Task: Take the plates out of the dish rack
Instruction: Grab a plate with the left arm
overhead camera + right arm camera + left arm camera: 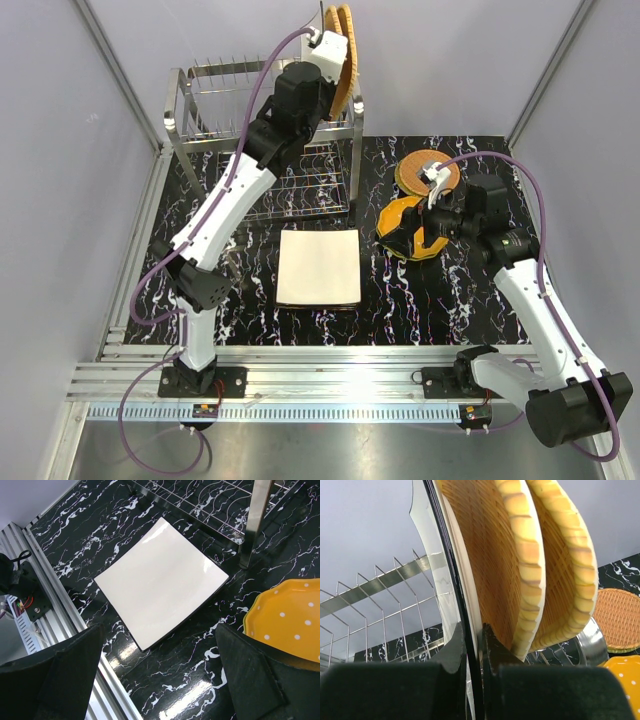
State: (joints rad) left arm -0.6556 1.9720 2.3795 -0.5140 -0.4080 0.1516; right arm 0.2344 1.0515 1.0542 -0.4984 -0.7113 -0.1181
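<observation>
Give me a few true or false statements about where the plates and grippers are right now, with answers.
The white square plate lies flat on the mat. True.
The right gripper is clamped on a plate. False: its jaws stand wide open, holding nothing.
Two woven plates stand upright in the dish rack. True.
The left gripper is open. False: it is shut on the edge of a thin glossy plate beside the woven ones.
The orange dotted plate stands in the rack. False: it sits on the mat.
</observation>
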